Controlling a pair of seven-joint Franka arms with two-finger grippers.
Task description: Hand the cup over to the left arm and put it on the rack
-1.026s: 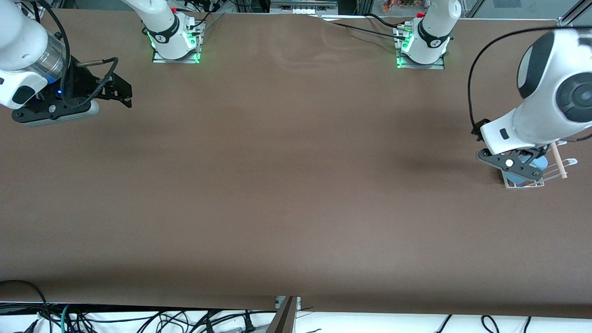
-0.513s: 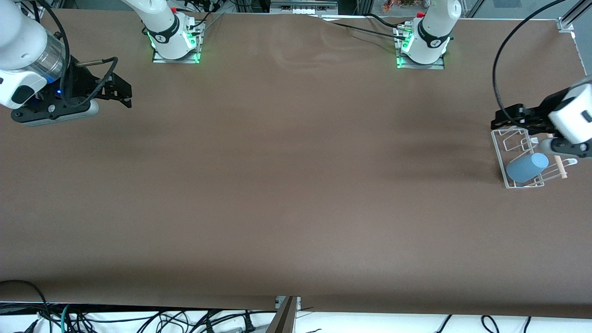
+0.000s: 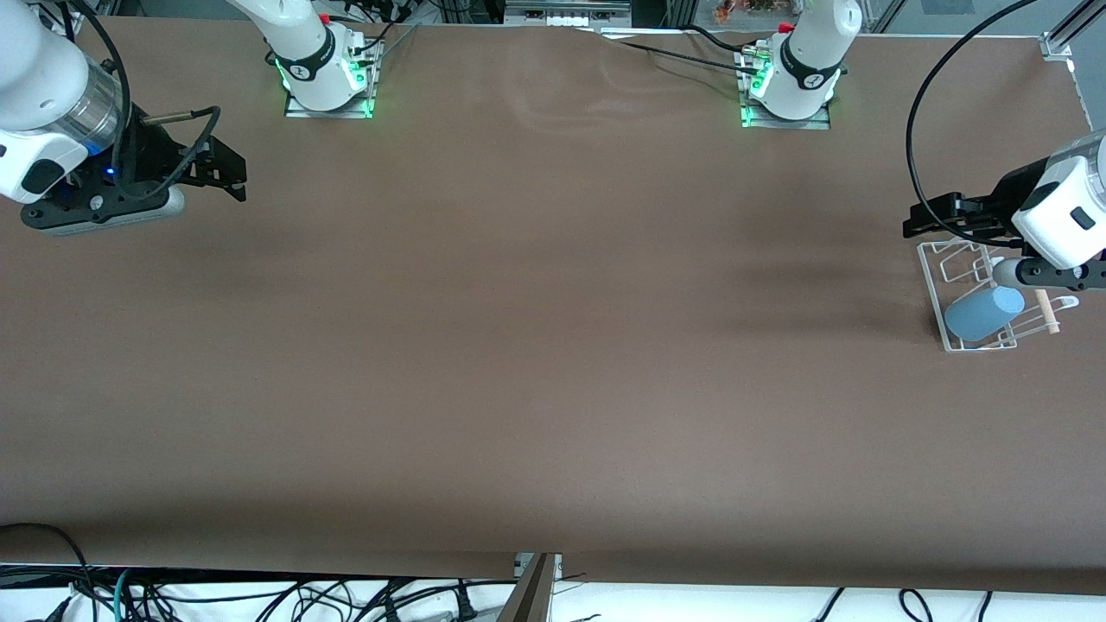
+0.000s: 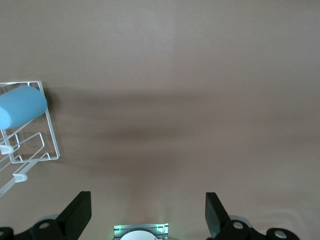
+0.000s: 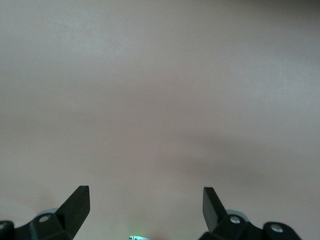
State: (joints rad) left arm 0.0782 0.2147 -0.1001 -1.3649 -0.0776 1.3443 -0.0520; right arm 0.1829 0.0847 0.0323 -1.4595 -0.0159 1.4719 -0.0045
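The light-blue cup (image 3: 983, 313) lies on its side on the white wire rack (image 3: 930, 269), at the left arm's end of the table. Nothing grips the cup. My left gripper (image 3: 918, 226) hangs open and empty over the rack's end that lies farther from the front camera. In the left wrist view the cup (image 4: 20, 106) and rack (image 4: 51, 142) sit off to one side of my open left gripper (image 4: 146, 212), with bare table between the fingers. My right gripper (image 3: 235, 177) waits open and empty over the table at the right arm's end, and the right wrist view shows only bare table past it (image 5: 145, 207).
A pale wooden dowel (image 3: 1046, 311) runs along the rack's side by the table's edge. Both arm bases (image 3: 328, 79) (image 3: 791, 82) stand along the table's farthest edge from the front camera. A black cable (image 3: 916, 104) loops above the left arm's wrist.
My left gripper has pulled up and away from the cup to the rack's farther end. The cup stays lying on the rack. The right arm has not moved.
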